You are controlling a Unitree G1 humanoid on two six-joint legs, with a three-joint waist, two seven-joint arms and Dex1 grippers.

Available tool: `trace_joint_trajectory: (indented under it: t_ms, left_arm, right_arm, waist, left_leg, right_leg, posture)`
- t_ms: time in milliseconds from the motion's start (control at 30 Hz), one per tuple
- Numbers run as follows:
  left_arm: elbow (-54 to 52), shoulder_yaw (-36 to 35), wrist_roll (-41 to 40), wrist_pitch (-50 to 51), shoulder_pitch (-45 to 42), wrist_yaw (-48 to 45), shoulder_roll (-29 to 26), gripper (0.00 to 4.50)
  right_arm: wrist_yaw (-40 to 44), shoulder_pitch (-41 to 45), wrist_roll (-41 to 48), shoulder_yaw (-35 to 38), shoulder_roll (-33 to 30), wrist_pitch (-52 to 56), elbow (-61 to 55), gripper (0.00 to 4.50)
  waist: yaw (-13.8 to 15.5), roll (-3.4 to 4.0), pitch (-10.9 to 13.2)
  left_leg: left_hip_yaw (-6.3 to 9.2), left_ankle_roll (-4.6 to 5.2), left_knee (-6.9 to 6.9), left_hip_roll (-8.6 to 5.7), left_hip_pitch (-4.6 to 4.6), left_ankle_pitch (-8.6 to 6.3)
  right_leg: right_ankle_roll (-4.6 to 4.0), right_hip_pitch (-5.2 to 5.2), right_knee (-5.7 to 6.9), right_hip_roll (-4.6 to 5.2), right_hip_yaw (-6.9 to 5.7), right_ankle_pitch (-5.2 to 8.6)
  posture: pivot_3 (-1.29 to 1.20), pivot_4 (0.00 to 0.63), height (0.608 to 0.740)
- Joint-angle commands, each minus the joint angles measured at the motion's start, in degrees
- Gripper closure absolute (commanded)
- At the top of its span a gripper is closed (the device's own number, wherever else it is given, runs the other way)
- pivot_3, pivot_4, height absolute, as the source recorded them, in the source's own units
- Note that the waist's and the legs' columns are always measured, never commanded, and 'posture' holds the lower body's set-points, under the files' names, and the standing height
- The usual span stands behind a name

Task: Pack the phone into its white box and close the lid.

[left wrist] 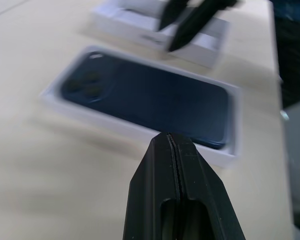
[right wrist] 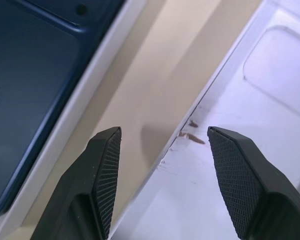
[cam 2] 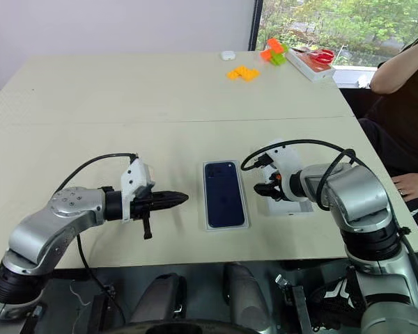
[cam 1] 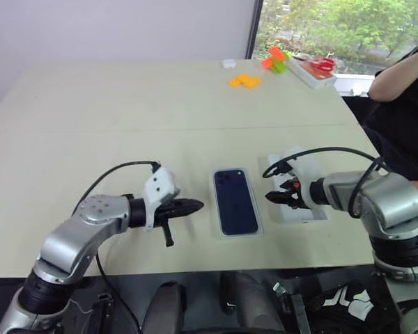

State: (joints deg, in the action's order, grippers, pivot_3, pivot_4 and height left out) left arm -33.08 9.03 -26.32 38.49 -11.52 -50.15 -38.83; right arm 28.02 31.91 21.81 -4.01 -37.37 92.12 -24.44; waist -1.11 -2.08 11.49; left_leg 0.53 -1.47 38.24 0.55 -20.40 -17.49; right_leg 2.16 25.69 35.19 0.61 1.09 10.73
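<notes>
Navy phone (cam 1: 235, 201) lay in the white box (cam 1: 259, 224) at table (cam 1: 125, 118) centre; closed left gripper (cam 1: 195, 205) waited at nine o'clock, right gripper (right wrist: 162, 145) spread astride the lid (cam 1: 308, 209) edge at three o'clock, likely to lift it.

The phone (cam 1: 236, 201) is dark navy with a glossy back, and its wide camera bump at 12 o'clock has the same blue. It lies in the box (cam 1: 217, 224), whose thin rim is white. The lid (cam 1: 301, 211), at 3 o'clock from the box, shows a plain pale grey-white face. The table (cam 1: 125, 111) is pale beige. Both grippers have black fingers (right wrist: 106, 170), with a fine cross-hatched pattern on the right one's pads. At the table's 1 o'clock lie orange blocks (cam 1: 244, 81), a green piece (cam 1: 279, 67) and red scissors (cam 1: 323, 65).
</notes>
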Motion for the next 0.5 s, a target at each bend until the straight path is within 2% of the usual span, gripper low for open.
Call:
trace_joint_trajectory:
  t_ms: [33,133,267,433,500]
  left_arm:
    - [-2.03,1.36,1.25,-2.79,0.15,-0.65,-0.64,4.5]
    - [-1.43,1.43,1.05,-2.63,0.11,-0.02,-0.03,4.5]
    - [-1.3,1.02,0.86,-2.8,0.47,0.35,0.13,4.5]
    - [1.34,-3.57,-0.76,-2.39,1.37,2.5,1.25,4.5]
    - [2.94,-5.88,-0.76,-2.73,1.82,3.56,1.43,4.5]
  right_arm:
    - [-3.55,0.14,2.51,0.77,0.32,0.38,-0.69,1.63]
    - [-6.11,0.12,4.84,1.46,1.03,0.38,-0.37,2.54]
    - [-9.64,0.16,7.22,2.11,0.98,0.38,0.01,4.48]
    - [-15.1,3.61,8.24,6.28,1.67,0.38,2.51,4.48]
    - [-14.85,6.53,9.67,9.23,2.76,0.38,1.97,4.48]
  waist:
    - [0.05,0.01,0.01]
    - [-0.06,0.01,0.01]
    - [-0.05,0.01,0.0]
    - [-0.1,0.01,0.01]
    - [-0.21,0.04,0.02]
  left_leg:
    - [0.02,0.0,0.0,0.03,0.01,0.0]
    - [0.02,0.0,0.0,0.05,0.01,0.0]
    - [0.02,0.02,0.0,0.06,0.02,-0.01]
    - [0.01,0.02,0.01,0.05,0.02,-0.01]
    - [0.0,0.02,0.01,0.05,0.01,-0.01]
  right_leg:
    - [0.0,0.0,0.0,-0.02,0.0,0.0]
    - [0.02,0.0,0.02,-0.06,-0.01,0.0]
    - [0.07,0.0,0.0,-0.06,-0.02,-0.01]
    - [0.06,0.0,0.0,-0.05,-0.02,-0.01]
    - [0.06,0.01,0.0,-0.06,-0.01,-0.01]
  posture:
    - [0.0,0.15,0.74]
    - [0.0,0.15,0.74]
    - [0.0,0.15,0.74]
    - [0.0,0.15,0.74]
    - [0.0,0.15,0.74]
